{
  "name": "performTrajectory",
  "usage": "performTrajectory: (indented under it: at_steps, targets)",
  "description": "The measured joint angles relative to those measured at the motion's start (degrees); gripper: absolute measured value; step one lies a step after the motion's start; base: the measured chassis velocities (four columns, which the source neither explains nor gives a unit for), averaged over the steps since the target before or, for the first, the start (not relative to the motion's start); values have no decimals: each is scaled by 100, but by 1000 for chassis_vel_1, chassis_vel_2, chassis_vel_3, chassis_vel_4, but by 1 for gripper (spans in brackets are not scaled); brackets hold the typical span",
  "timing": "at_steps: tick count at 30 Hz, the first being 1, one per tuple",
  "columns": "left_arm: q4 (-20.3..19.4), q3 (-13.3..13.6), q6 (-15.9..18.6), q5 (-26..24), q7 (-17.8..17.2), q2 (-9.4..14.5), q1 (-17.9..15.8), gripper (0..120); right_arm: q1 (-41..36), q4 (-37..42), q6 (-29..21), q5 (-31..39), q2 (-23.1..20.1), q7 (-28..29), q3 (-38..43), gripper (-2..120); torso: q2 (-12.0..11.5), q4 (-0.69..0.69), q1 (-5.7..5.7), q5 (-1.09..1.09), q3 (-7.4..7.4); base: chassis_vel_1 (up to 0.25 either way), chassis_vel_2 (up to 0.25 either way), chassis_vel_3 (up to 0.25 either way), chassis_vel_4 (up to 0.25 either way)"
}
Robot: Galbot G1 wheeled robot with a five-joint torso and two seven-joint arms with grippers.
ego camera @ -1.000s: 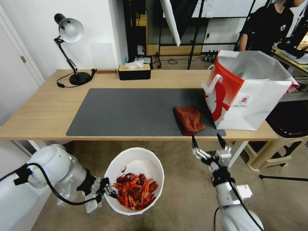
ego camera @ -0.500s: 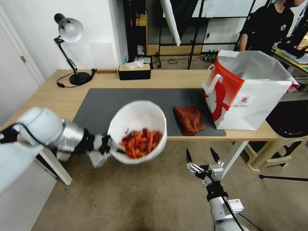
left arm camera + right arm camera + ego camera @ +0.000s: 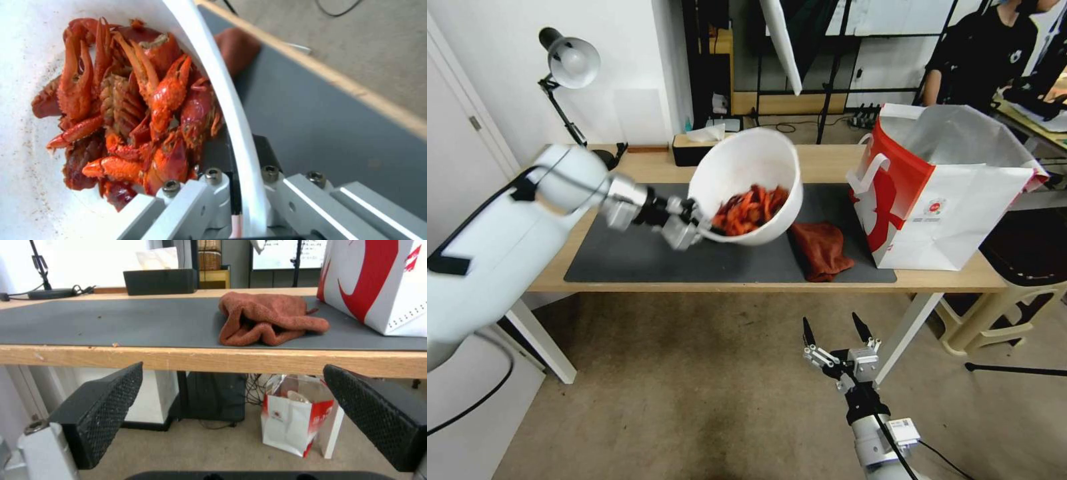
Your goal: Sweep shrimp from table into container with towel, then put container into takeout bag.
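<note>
My left gripper (image 3: 699,223) is shut on the rim of the white container (image 3: 740,163), holding it tilted in the air above the grey mat on the table (image 3: 827,163). Red-orange shrimp (image 3: 750,208) lie piled in its lower side; the left wrist view shows the shrimp (image 3: 129,110) heaped against the container rim (image 3: 222,100) pinched in my jaws. The rust-red towel (image 3: 822,248) lies crumpled on the mat, left of the takeout bag (image 3: 947,193), which stands open at the table's right end. Below the table's front edge my right gripper (image 3: 832,330) hangs open, facing the towel (image 3: 267,318).
A desk lamp (image 3: 570,63) and a black tissue box (image 3: 687,150) stand at the back of the table. A stool (image 3: 1014,280) sits to the right of the table. Another small bag (image 3: 293,421) stands on the floor under it.
My left arm has lifted the container of shrimp from below the table's edge up and over the mat, toward the right. The right gripper has sunk lower and drawn back a little.
</note>
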Motion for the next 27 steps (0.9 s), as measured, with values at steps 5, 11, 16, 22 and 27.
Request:
performTrajectory:
  at_steps: [5,11,16,22,27]
  targets:
    - [547,181,-18,184,-92,-591,-435,0,-58,-10,9,-61,31,-11,5,100,0,-1,0,-1,0,0,0,0,0]
    - [1178,434,-17,249,-366,-1248,-854,0,-133,-45,82,-126,118,-50,-3,100,0,-2,0,1,-1,0,0,0,0]
    - [1786,595,-77,356,-586,-1849,-1222,0,-174,-33,105,-170,189,-75,-5,100,0,-3,-1,1,-1,0,0,0,0]
    - [2330,657,-139,554,-839,-2339,-1566,0,-195,-17,121,-217,257,-86,-5,100,1,0,-1,-1,-1,0,0,0,0]
    - [2943,659,-274,807,-1087,-2787,-1900,0,-217,-18,147,-242,285,-94,-5,100,1,-1,-1,0,-1,0,0,0,0]
